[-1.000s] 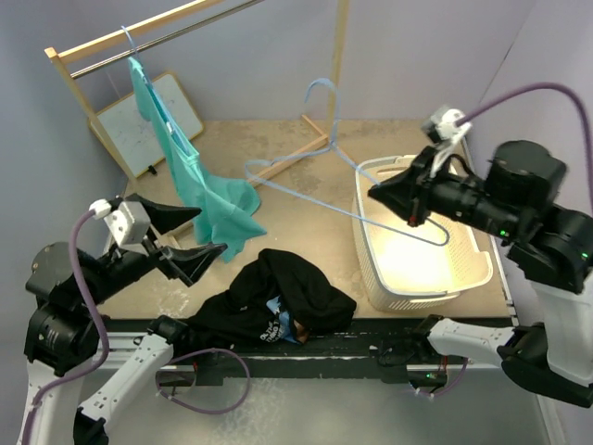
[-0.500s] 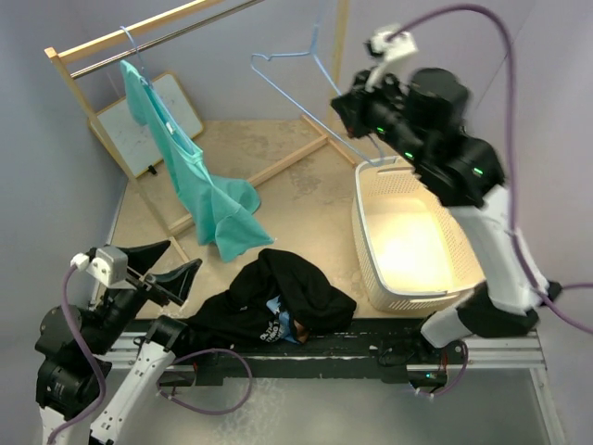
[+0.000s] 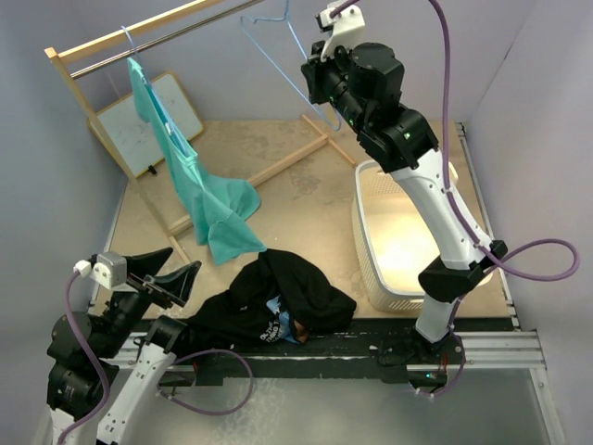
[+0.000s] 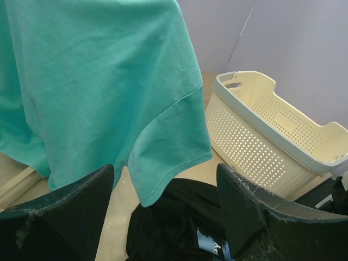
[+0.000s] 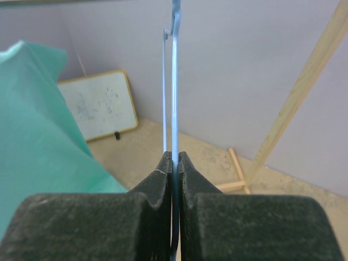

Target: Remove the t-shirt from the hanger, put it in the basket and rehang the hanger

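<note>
- black t-shirt (image 3: 278,301) crumpled on table (image 3: 306,185) front edge, off the hanger (image 5: 175,81)
- hanger bare, up high nr rack rail (image 3: 139,42)
- R gripper (image 5: 175,160) clamped tight on hanger wire
- L gripper (image 3: 182,259) wide, empty, front-left
- teal shirt (image 3: 199,185) hangs on rack; basket (image 3: 371,269) at right

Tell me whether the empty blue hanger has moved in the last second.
Yes. The right gripper, shut on the hanger, has carried it from over the basket up and back, toward the rail.
</note>
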`<state>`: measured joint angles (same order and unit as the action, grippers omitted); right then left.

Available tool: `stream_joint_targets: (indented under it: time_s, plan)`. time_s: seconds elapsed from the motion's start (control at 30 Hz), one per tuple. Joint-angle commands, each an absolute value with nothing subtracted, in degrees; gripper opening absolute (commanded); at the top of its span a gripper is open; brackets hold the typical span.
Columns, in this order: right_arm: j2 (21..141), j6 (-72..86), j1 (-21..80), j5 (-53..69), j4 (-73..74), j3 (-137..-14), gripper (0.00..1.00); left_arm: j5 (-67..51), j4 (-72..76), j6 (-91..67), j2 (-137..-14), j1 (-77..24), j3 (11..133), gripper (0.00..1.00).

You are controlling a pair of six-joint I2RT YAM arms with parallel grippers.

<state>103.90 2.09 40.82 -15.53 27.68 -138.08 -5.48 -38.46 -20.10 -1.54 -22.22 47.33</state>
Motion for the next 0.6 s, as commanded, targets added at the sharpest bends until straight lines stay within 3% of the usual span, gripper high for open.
stream_joint_targets:
  time_s: [0.0, 0.57]
  plan:
    - [100.79, 0.87, 40.78, -16.37, 17.97, -136.48, 0.0, -4.93, -35.78, -21.48, -1.8, -22.33, 47.01, 0.79]
    - [112.42, 2.21, 40.73, -11.69, 18.64, -146.01, 0.0, -5.13, -35.85, -21.84, -2.5, -22.32, 46.73, 0.78]
